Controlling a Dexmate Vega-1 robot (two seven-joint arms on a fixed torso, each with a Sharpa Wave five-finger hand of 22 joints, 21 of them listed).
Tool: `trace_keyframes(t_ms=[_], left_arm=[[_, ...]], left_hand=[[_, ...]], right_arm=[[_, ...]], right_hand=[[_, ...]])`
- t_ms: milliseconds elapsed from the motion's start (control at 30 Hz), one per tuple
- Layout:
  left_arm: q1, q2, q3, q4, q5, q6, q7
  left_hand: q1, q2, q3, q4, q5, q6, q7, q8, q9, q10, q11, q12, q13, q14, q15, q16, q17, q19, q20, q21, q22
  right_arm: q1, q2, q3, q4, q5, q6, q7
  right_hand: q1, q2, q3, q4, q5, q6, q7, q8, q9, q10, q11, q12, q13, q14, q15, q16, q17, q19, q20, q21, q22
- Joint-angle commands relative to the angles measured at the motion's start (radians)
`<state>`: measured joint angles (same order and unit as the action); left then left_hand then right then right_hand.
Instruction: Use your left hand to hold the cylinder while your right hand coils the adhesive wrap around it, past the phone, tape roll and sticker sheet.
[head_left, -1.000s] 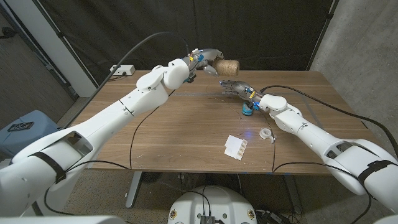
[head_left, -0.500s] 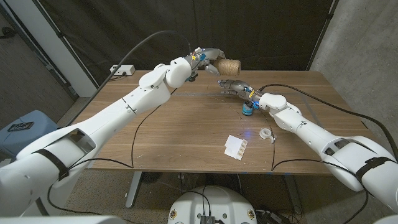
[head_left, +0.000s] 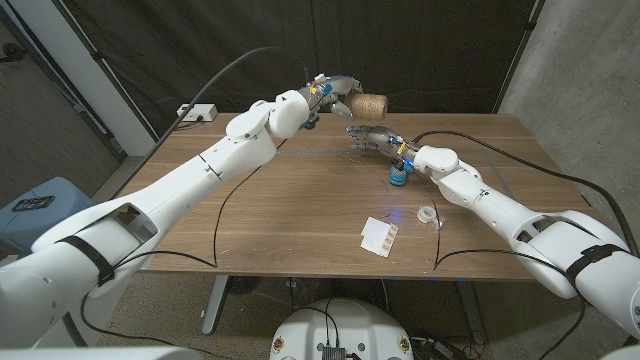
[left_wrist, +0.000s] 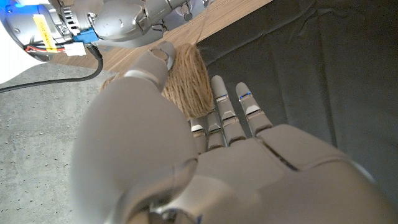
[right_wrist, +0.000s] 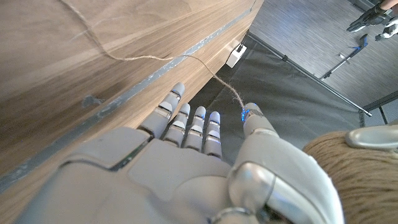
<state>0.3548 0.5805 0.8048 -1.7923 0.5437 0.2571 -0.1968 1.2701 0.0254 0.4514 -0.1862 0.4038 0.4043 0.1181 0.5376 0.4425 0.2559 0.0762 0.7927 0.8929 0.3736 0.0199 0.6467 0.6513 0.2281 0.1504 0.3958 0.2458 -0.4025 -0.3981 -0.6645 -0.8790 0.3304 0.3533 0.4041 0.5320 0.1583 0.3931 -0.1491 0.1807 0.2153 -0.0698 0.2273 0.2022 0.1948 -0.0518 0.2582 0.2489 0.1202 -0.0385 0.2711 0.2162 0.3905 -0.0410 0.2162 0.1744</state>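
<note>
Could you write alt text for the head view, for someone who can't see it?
The left hand holds a twine-wound cylinder above the wooden table's far edge, the right hand just below it. A sticker sheet and tape roll lie nearer.

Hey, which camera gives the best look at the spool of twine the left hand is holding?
The left wrist view: the twine spool sits large against the left hand. Head view shows it small and far; right wrist view catches only its edge.

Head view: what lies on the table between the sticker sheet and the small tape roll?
Nothing: bare wood separates the sticker sheet from the tape roll in the head view.
</note>
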Motion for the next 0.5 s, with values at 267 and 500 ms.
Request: trace_keyframes(t_ms=[267, 500], left_arm=[[-0.015, -0.008, 0.007, 0.000, -0.021, 0.027, -0.017], [-0.017, -0.013, 0.009, -0.003, -0.028, 0.034, -0.012]], left_hand=[[-0.011, 0.047, 0.027, 0.024, 0.011, 0.035, -0.021, 0.199, 0.065, 0.061, -0.051, 0.000, 0.006, 0.000, 0.008, 0.000, 0.006, -0.008, -0.004, 0.006, 0.001], [-0.013, 0.047, 0.028, 0.026, 0.014, 0.033, -0.020, 0.198, 0.063, 0.061, -0.051, -0.002, 0.005, -0.001, 0.009, -0.003, 0.005, -0.008, -0.003, 0.007, 0.001]], right_arm=[[0.019, 0.024, -0.019, 0.033, -0.003, 0.039, 0.060], [0.019, 0.028, -0.016, 0.035, 0.005, 0.045, 0.074]], right_hand=[[0.013, -0.003, -0.006, -0.004, -0.006, -0.020, 0.001, -0.007, 0.006, -0.019, -0.004, -0.008, 0.005, -0.014, -0.084, -0.006, 0.006, -0.010, -0.098, -0.011, 0.002], [0.018, -0.004, -0.006, -0.006, -0.005, -0.020, -0.001, -0.007, 0.007, -0.018, -0.009, -0.009, 0.007, -0.014, -0.084, -0.007, 0.006, -0.011, -0.100, -0.012, 0.002]])
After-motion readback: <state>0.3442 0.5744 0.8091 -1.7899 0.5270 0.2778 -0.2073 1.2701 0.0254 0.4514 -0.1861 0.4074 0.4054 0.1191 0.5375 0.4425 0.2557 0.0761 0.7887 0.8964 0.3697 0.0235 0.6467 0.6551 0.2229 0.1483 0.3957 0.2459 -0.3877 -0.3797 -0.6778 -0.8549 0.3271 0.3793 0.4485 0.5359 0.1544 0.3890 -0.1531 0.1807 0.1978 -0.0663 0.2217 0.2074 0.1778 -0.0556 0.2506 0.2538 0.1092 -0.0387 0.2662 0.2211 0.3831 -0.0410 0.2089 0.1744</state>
